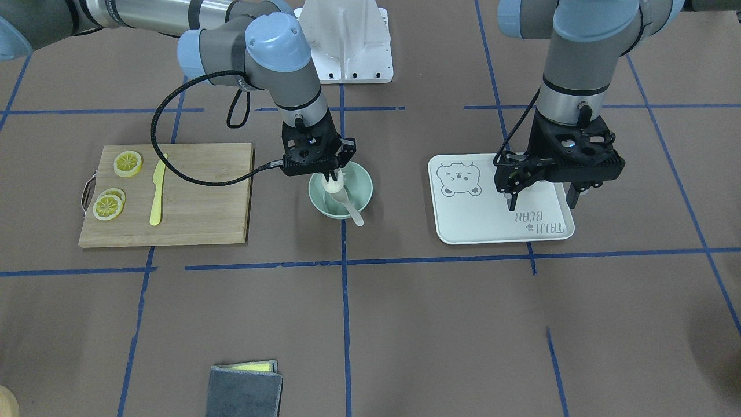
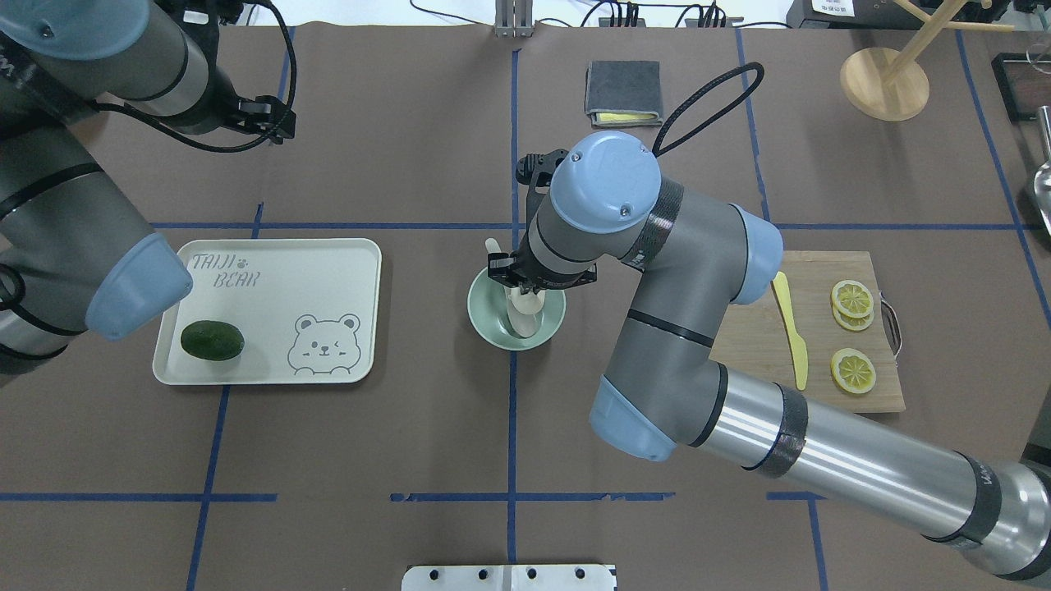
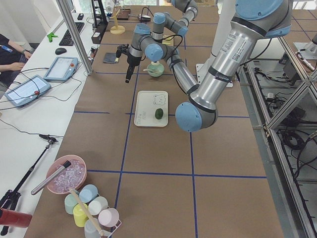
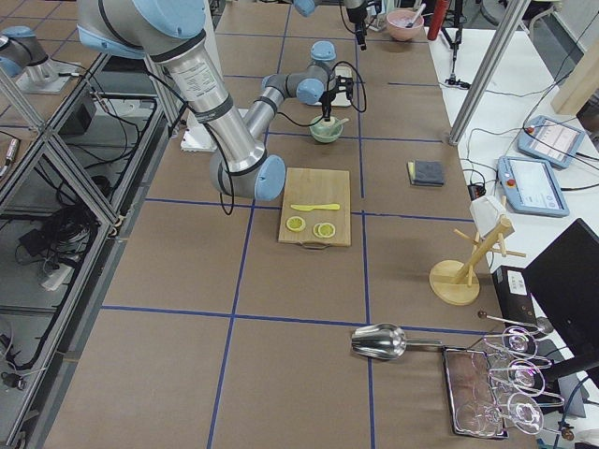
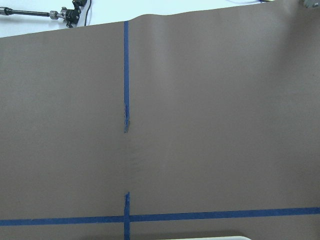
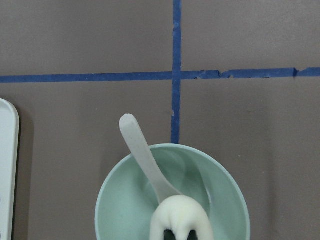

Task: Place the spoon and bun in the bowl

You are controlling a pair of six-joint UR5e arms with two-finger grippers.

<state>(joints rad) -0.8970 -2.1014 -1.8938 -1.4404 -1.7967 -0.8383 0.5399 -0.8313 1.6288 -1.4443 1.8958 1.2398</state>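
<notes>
The mint-green bowl (image 1: 313, 198) stands at the table's middle. It also shows in the overhead view (image 2: 480, 316) and in the right wrist view (image 6: 120, 210). The pale spoon (image 1: 354, 215) lies in it, with its handle (image 6: 141, 152) sticking out over the rim. My right gripper (image 1: 333, 179) hangs over the bowl, shut on the white bun (image 1: 334, 186). The bun (image 6: 180, 212) is held up over the bowl, above the spoon's scoop. My left gripper (image 1: 541, 200) is open and empty, held high over the white tray (image 1: 480, 223).
A dark green avocado (image 2: 212, 340) lies on the bear-print tray (image 2: 271, 271). A wooden cutting board (image 1: 197, 197) holds lemon slices (image 1: 127, 163) and a yellow knife (image 1: 156, 191). A folded grey cloth (image 1: 243, 391) lies at the operators' edge. A wooden rack (image 2: 887, 82) stands far right.
</notes>
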